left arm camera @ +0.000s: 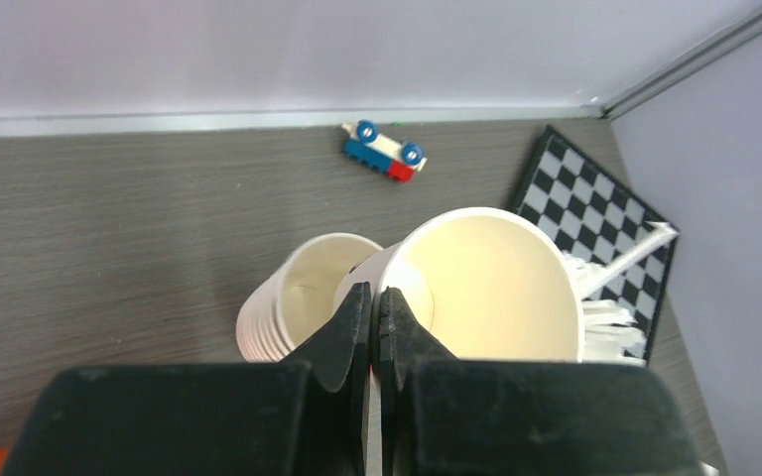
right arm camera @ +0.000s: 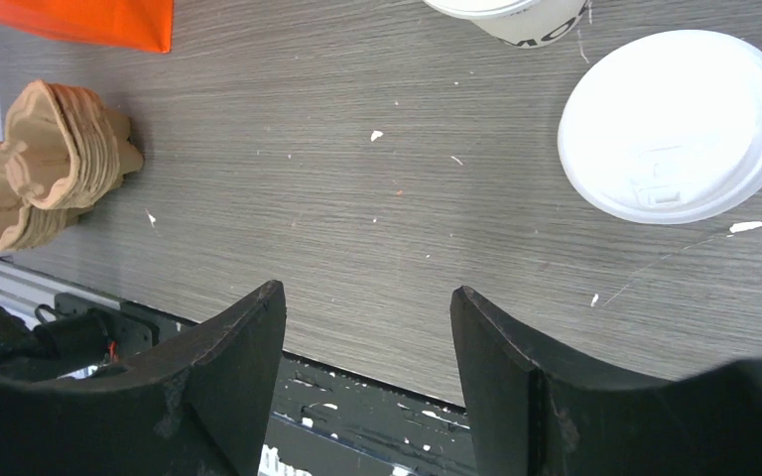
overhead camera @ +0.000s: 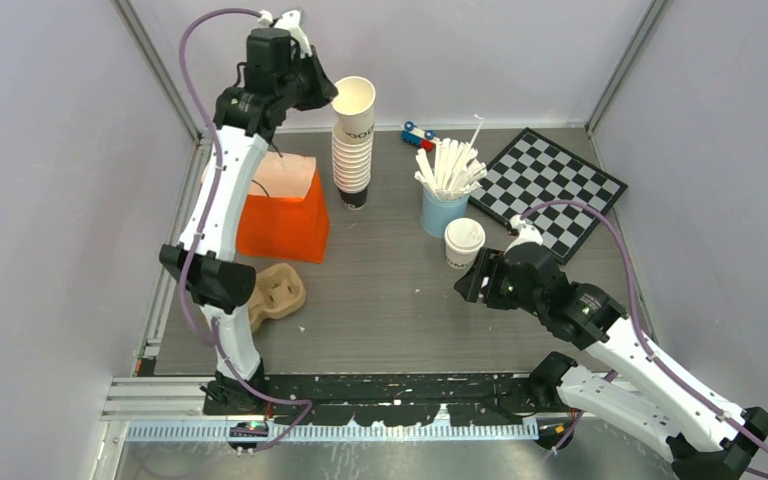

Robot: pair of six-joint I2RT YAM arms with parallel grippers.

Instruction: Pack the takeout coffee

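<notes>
Paper walls of lidded cup [overhead camera: 464, 240] seem light, crushable; my spread right fingers [right arm camera: 243, 367] should squeeze midwall softly; left fingers [left arm camera: 349, 322] pinch lidless cup [left arm camera: 486, 288].

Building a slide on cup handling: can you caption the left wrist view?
Left gripper pinches the rim of a lidless cup by the cup stack, toy car and checkerboard beyond.

The lidless cup [left arm camera: 496, 288] pinched in the left gripper [left arm camera: 371, 294] is matt cream paper. Ahead of the right gripper [right arm camera: 367, 291], the table [right arm camera: 357, 198] shows matt grey wood grain, and the lid [right arm camera: 677, 124] is smooth white plastic.
</notes>
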